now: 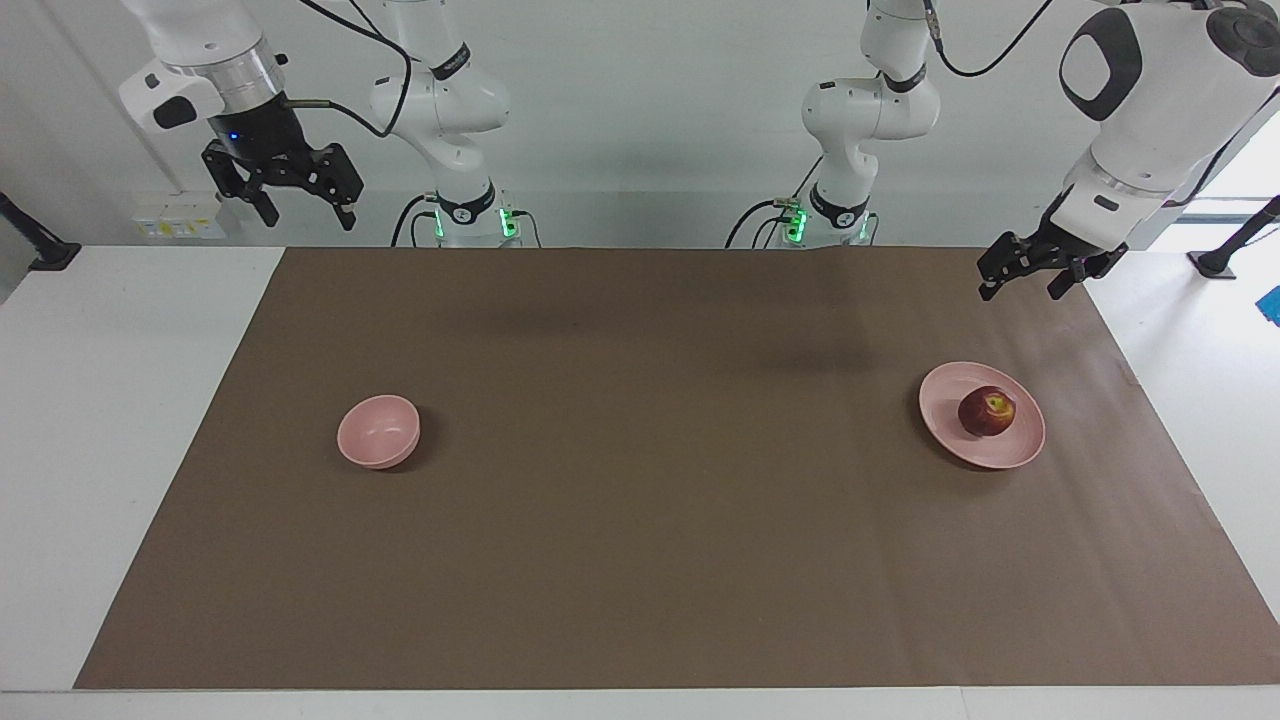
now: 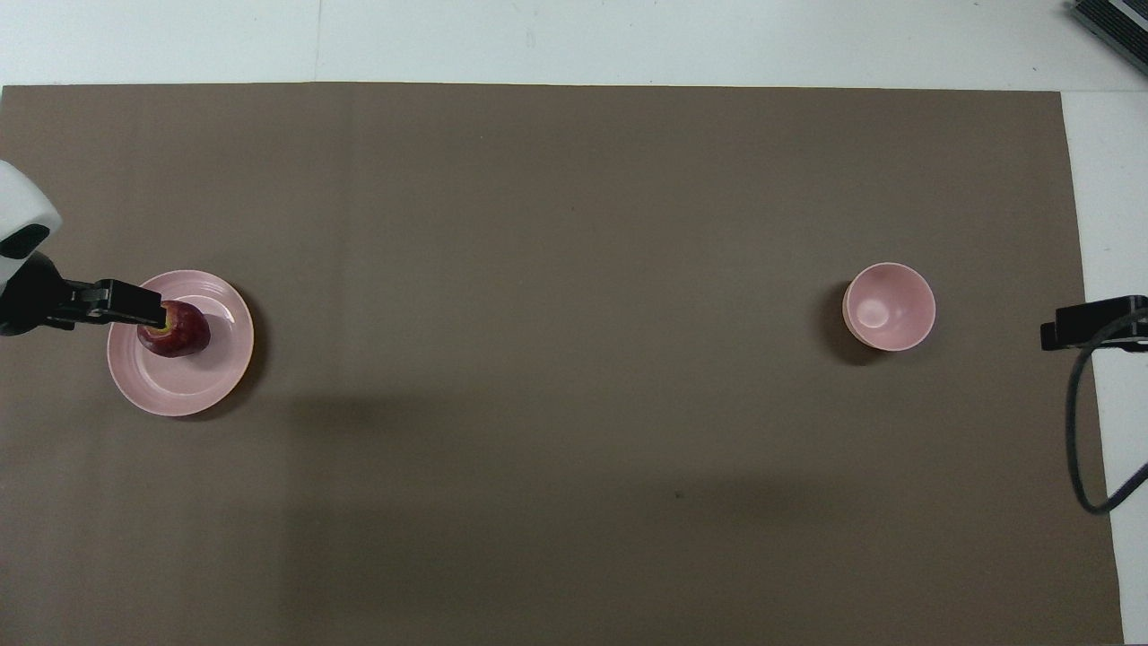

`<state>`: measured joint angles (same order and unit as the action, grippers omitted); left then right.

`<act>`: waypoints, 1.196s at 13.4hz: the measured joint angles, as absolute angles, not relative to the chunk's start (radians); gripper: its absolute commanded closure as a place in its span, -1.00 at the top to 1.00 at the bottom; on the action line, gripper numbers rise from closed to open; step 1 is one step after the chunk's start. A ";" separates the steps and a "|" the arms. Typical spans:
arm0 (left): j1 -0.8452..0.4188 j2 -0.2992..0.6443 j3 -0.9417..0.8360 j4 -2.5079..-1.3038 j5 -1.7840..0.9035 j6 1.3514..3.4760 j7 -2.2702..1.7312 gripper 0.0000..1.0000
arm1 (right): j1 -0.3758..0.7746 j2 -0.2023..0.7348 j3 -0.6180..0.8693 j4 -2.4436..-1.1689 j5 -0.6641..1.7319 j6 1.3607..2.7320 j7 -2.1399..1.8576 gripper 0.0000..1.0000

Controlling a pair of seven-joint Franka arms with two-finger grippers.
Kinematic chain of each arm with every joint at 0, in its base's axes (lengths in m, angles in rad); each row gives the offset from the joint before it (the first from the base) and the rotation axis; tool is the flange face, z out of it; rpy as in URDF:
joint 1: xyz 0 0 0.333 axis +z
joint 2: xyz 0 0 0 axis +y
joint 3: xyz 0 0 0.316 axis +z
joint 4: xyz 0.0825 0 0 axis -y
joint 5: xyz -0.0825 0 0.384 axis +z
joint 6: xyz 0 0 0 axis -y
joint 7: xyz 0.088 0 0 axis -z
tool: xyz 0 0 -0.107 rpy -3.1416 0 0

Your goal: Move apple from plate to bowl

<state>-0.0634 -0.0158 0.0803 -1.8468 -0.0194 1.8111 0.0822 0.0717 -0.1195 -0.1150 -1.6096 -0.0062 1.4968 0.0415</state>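
Observation:
A small dark red apple point(image 1: 987, 411) point(image 2: 179, 332) lies on the wide pale pink plate point(image 1: 948, 425) point(image 2: 193, 381) toward the left arm's end of the table. The small deep pink bowl point(image 1: 378, 431) point(image 2: 889, 306) stands empty toward the right arm's end. My left gripper point(image 1: 1020, 286) hangs open in the air, well above the mat and apart from the apple. From overhead one of its fingers point(image 2: 126, 303) covers the apple's stem edge. My right gripper point(image 1: 308, 218) waits open, high over the table's edge at its own end.
A brown mat point(image 1: 640, 520) covers most of the white table point(image 1: 120, 400). A black cable point(image 2: 1074, 431) loops over the mat's edge at the right arm's end. A dark object point(image 2: 1112, 22) sits at the table's corner farthest from the robots.

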 measured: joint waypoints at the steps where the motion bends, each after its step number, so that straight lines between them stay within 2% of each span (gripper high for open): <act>1: -0.061 -0.015 0.081 -1.869 -0.019 1.842 0.092 1.00 | 0.072 -0.120 -0.115 -1.610 -0.006 1.497 0.041 1.00; 6: -0.029 0.011 0.087 -1.956 -0.019 1.978 0.165 1.00 | 0.071 -0.120 -0.115 -1.610 -0.006 1.497 0.041 1.00; 16: 0.013 0.179 0.088 -2.000 -0.019 2.177 0.210 1.00 | 0.071 -0.120 -0.116 -1.610 -0.006 1.497 0.041 1.00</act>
<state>0.0130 0.1788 0.0877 -2.0000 -0.0194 2.1775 0.2101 0.0712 -0.1195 -0.1155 -1.6101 -0.0062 1.4966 0.0415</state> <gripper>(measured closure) 0.000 0.000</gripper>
